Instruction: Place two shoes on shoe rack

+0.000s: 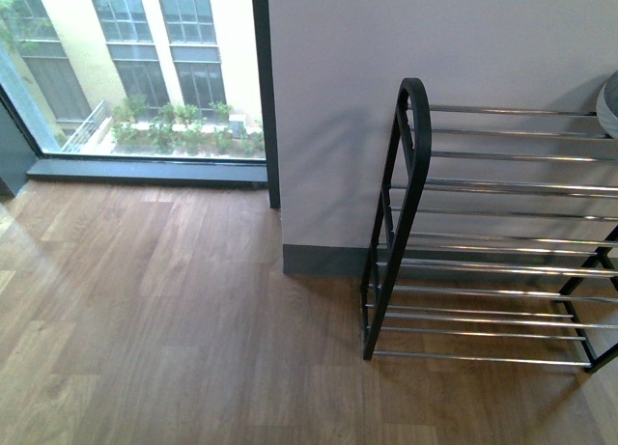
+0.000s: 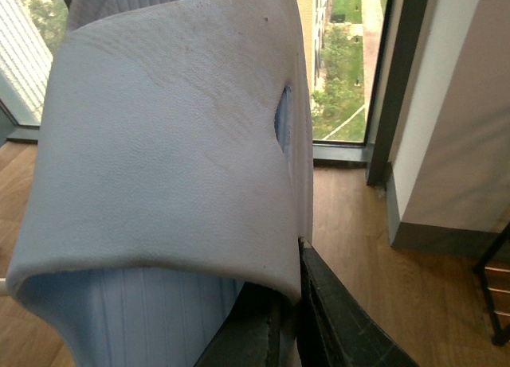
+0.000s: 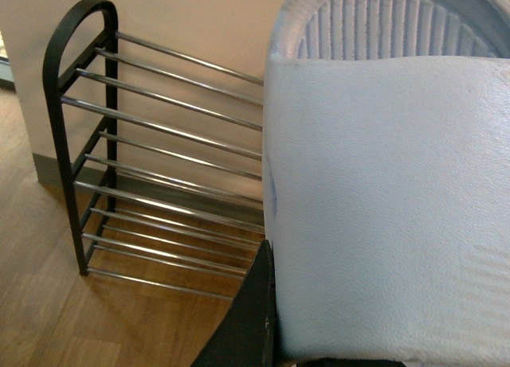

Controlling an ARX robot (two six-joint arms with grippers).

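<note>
Both shoes are light blue slides with a wide leather-like strap and a ribbed footbed. In the left wrist view one shoe (image 2: 167, 144) fills the picture, and my left gripper (image 2: 288, 307) is shut on the edge of its strap, held above the wooden floor. The right wrist view shows the other shoe (image 3: 390, 200) with my right gripper (image 3: 279, 291) shut on its strap, close to the shoe rack (image 3: 88, 136). The front view shows the shoe rack (image 1: 410, 175), black-framed with silver rods, against the wall. A sliver of a shoe (image 1: 608, 102) hangs at its top tier.
A floor-to-ceiling window (image 1: 145, 69) with a dark frame is at the left. A white wall corner (image 1: 275, 126) with a grey skirting juts out beside the rack. Wooden floor (image 1: 174, 319) stretches in front of both.
</note>
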